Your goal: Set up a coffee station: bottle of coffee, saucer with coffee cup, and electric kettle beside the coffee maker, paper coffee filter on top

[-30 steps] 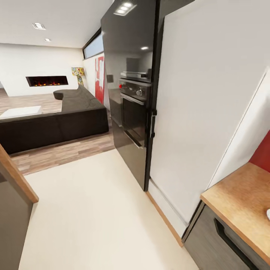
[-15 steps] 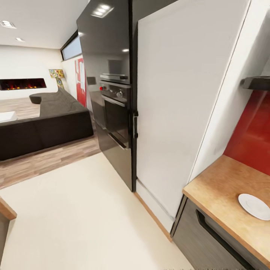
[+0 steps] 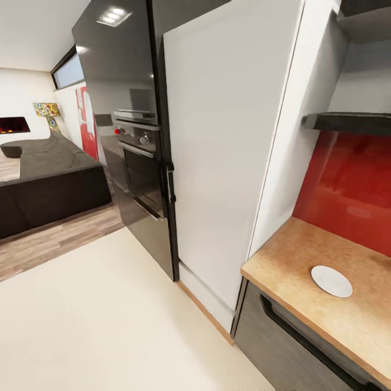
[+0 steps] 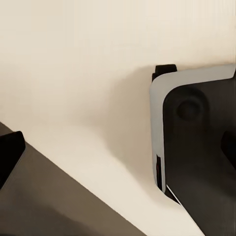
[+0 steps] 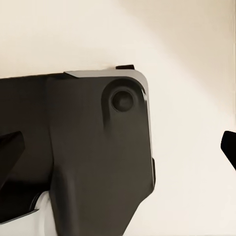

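My head view takes in the end of the kitchen surface (image 3: 293, 255), a wood-look worktop over a glossy grey drawer front (image 3: 282, 336) with a long dark handle. The saucer (image 3: 332, 281) lies flat and alone on this surface, set back from the front edge and well short of the red backsplash (image 3: 347, 184). Above the backsplash, the kitchen shelf (image 3: 350, 122) projects from the wall as a thin dark slab; nothing is visible on the part in view. Beside the surface stands a tall white panel (image 3: 222, 146), then a black unit holding a built-in oven (image 3: 138, 163) with a red knob. A pale cream floor (image 3: 98, 320) runs towards a dark sofa (image 3: 49, 179). My wrist views look down on that floor and my dark base (image 5: 83, 157). My left end effector (image 4: 118, 152) and right end effector (image 5: 118, 147) each show dark finger tips at opposite picture edges, so the fingers stand apart, holding nothing.
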